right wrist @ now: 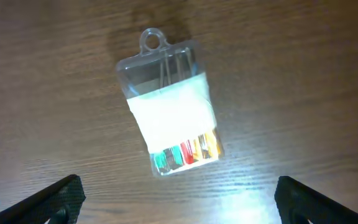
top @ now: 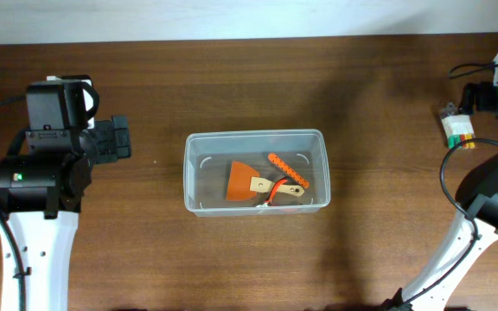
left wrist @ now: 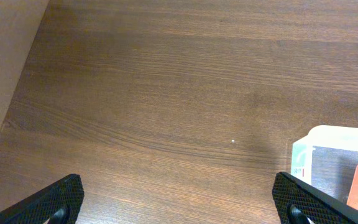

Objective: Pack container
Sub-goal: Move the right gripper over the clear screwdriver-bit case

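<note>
While the left gripper (left wrist: 179, 202) hangs at the left side of the table (top: 145, 259), fingers spread wide over bare wood and holding nothing, the container (top: 188, 173) sits in the middle, well apart from both arms. Inside it lie an orange scraper (top: 240, 181) with a pale wooden handle and an orange perforated strip (top: 288, 168). Over at the far right, the right gripper (right wrist: 179, 199) hovers, fingers fully apart and empty, above a small clear packet (right wrist: 173, 127) with coloured bits inside, lying flat on the wood. I'd call this the fetching step: next it must drop, straddle the packet and close. Nothing blocks it, though so flat a packet may slip.
</note>
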Available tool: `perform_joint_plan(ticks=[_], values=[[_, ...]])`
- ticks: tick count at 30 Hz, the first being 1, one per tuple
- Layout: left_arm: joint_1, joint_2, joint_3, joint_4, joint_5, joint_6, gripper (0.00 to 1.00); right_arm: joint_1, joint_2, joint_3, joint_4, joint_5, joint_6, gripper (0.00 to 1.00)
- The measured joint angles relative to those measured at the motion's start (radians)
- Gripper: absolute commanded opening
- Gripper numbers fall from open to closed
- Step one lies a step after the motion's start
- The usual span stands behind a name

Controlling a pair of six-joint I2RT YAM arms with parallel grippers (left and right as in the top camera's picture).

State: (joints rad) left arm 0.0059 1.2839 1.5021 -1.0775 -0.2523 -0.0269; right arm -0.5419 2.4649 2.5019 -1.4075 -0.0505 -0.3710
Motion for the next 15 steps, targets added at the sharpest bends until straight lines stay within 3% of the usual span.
perform_joint_plan(ticks=[15], values=[[0.0, 0.0, 0.0, 0.0, 0.0, 0.0, 0.99, 0.032, 0.053, 0.0, 0.118, 0.017, -0.107, 0.99]])
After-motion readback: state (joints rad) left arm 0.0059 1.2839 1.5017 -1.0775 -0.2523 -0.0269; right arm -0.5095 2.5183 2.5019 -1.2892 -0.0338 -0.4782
